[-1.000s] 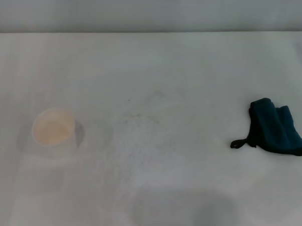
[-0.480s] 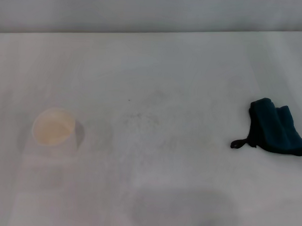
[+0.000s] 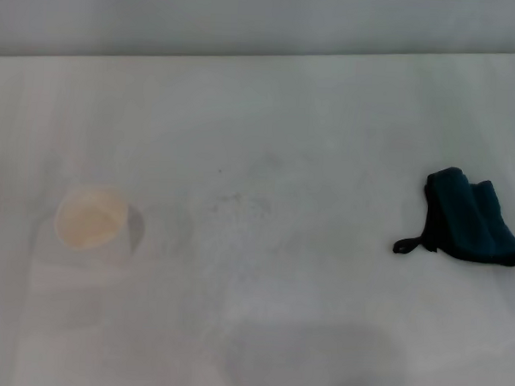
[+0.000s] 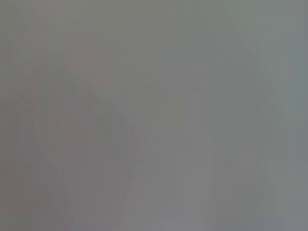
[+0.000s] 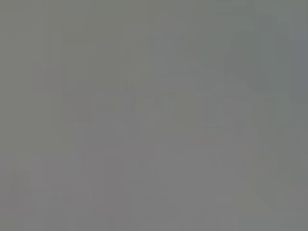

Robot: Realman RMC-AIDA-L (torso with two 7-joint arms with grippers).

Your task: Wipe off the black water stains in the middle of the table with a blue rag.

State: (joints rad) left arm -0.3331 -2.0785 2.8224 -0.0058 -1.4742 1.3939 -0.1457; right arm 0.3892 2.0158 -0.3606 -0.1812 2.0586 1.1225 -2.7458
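Observation:
The blue rag [image 3: 470, 218] lies folded on the white table [image 3: 312, 118] at the right, its black loop tab [image 3: 406, 245] pointing toward the middle. No round dark blot shows in the middle of the table; only faint grey smudges [image 3: 240, 201] and a tiny dark speck [image 3: 221, 169] show there. Neither gripper is in the head view. Both wrist views show only plain grey, with no fingers and no objects.
A white paper cup [image 3: 92, 218] with a pale orange inside stands on the left part of the table. The table's far edge [image 3: 263, 55] runs along the top of the head view. A soft shadow [image 3: 314, 358] lies on the near middle of the table.

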